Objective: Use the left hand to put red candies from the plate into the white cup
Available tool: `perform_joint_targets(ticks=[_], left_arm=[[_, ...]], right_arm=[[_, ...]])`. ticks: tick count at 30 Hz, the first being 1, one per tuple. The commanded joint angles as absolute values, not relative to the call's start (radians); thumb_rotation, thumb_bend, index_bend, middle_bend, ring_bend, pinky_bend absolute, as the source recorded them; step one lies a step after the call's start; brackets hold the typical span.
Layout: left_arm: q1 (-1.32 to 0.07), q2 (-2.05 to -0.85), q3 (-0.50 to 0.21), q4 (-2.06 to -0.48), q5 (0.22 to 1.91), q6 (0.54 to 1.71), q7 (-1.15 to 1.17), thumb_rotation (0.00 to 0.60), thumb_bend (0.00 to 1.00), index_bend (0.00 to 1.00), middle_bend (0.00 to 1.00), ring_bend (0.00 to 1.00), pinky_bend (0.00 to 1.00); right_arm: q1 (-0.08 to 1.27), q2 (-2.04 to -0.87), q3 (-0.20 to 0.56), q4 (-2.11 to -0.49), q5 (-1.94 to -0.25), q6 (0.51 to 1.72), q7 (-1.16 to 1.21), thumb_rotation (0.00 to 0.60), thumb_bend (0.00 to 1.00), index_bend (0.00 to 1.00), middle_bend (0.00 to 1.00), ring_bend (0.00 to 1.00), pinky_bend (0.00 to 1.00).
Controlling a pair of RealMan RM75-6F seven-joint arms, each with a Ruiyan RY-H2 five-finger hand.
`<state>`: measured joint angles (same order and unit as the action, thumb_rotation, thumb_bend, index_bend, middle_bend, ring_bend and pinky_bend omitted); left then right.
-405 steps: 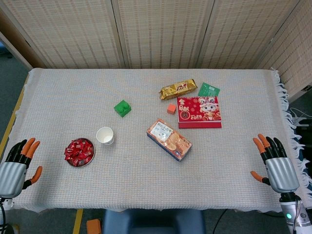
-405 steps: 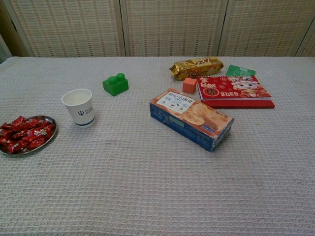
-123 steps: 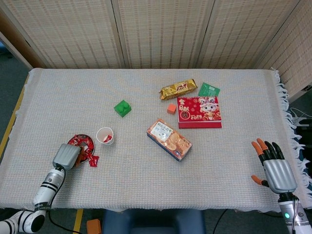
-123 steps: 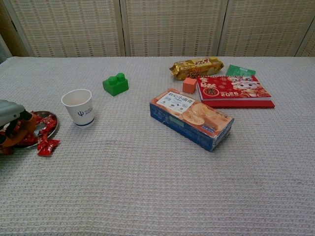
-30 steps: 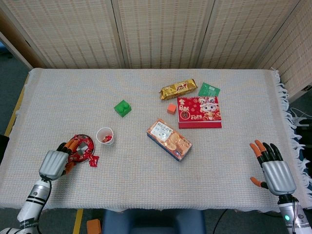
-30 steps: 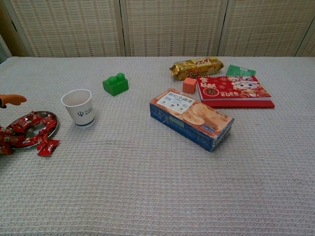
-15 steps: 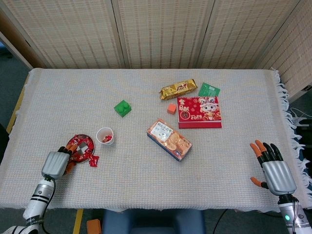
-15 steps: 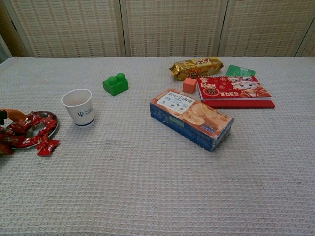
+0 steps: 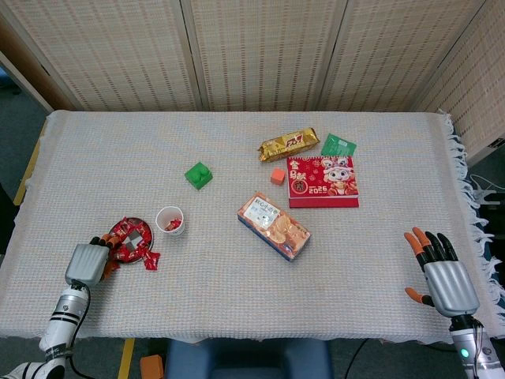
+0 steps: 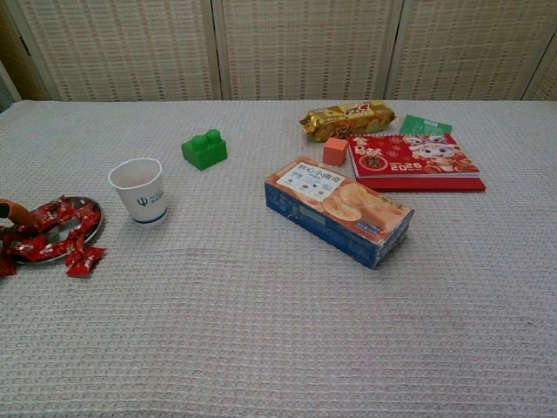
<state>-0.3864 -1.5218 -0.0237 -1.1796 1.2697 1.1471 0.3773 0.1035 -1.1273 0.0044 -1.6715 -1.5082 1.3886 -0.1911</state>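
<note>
Many candies: red candies piled on the plate, one spilled beside it.
Cup: white cup just right of the plate.
Left hand: my left hand is at the plate's edge; cannot tell whether it pinches anything.
Handling: light, crinkly, slippery wrappers; I would pinch a twisted end.

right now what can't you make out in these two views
- Left hand: head view shows only its back, chest view cuts it off at the edge; whether it holds a candy is unclear.
- White cup: candy count inside too small to tell; hidden by the wall in chest view.
- Right hand: outside chest view.
</note>
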Motion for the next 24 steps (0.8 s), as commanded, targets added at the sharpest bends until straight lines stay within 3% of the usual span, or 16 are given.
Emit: perform_joint_targets(ticks=[1,6,24], left_arm=[[-0.386,-1.529,-0.027,-1.173,1.274,1.152,0.377,0.6,0.39,0.33,0.27,0.32,0.96],[-0.385,-1.545,-0.034,-1.15,1.282,1.156,0.372,0.6,0.39,0.41,0.33,0.36,0.97],[-0.375,-1.564,-0.036,-1.116,1.326,1.175,0.326,0.6,0.38,0.53,0.46,0.49,1.0]], right_arm=[[0.103,-1.126,0.004,-1.672,-1.508,1.389,-0.19,0.6,0.02,0.0,0.0,0.0,0.0],[0.103,-1.125,0.004,-1.673,-1.507,1.389,-0.191,0.6,0.02,0.0,0.0,0.0,0.0],[0.105,-1.128,0.006,-1.673,-1.499,1.382,-0.198,0.6,0.02,0.0,0.0,0.0,0.0]])
